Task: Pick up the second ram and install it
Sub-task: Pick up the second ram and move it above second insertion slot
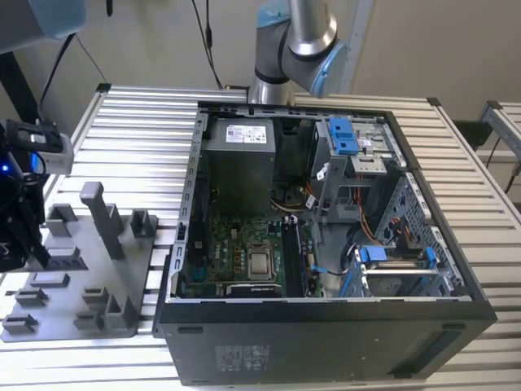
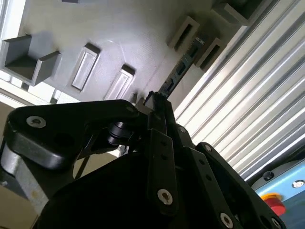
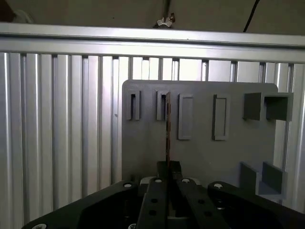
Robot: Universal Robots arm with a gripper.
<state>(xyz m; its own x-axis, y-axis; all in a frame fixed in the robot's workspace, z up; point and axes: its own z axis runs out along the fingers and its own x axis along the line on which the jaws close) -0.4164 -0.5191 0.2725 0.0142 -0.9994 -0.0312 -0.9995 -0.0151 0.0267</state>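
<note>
— While the ram stick point(image 3: 167, 131) is showing just its thin edge in the first wrist view, what is staying hidden?

— Its flat faces are turning away from that camera, and its near end is disappearing between the black fingers point(image 3: 155, 191). In the second wrist view its chips are reading only as dark patches.

— Where is it sitting against the claw point(image 3: 167, 168)?

— It is running straight out from the fingertips, its far end hanging free above the grey tray point(image 3: 200, 157). The claw is pinching the near end, fingers pressed almost together.

— And around that?

— The tray is resting on the slatted table point(image 3: 62, 124). At the exterior view's left the picture's edge is cutting the claw off, well apart from the open computer case point(image 1: 326, 342).
</note>
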